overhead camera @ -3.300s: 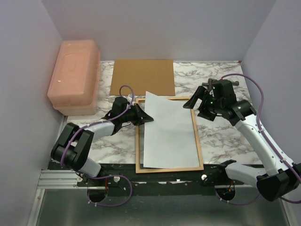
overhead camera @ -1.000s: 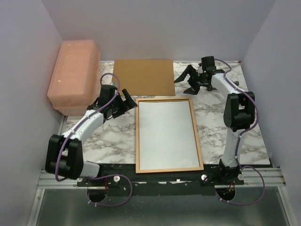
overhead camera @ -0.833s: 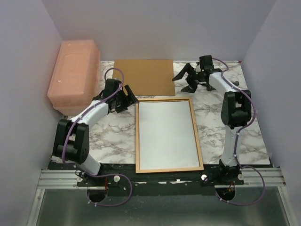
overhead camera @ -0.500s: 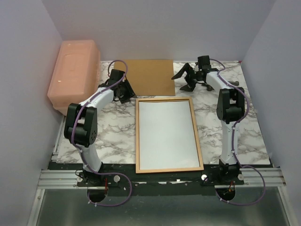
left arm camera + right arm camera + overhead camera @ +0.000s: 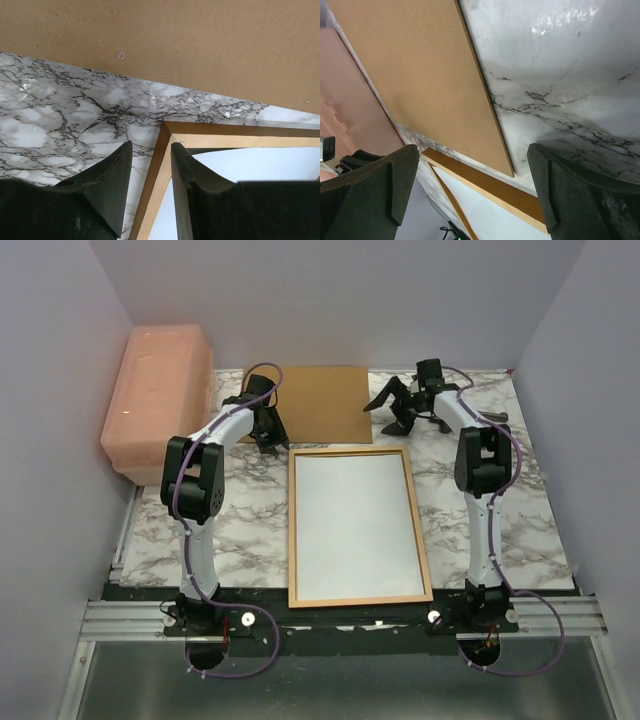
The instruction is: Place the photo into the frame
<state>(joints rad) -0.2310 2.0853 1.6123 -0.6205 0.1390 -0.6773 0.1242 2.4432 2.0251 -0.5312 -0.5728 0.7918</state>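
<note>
The photo [image 5: 352, 525] only gives me a pale blank face from the top view, so I've got no idea what's printed on it. My left wrist cam catches just one corner of the frame [image 5: 235, 135]. The rest runs off the bottom and right edges, partly behind my own left gripper [image 5: 151, 145]. One rail sits between the fingers, but I can't tell if they touch it. The backing board [image 5: 175, 35] is cut off at the top there, and again in the right wrist view, where the pink box [image 5: 345, 90] is chopped by the left edge. From above, my left gripper is a small dark blob and I can't read how the jaws stand.
</note>
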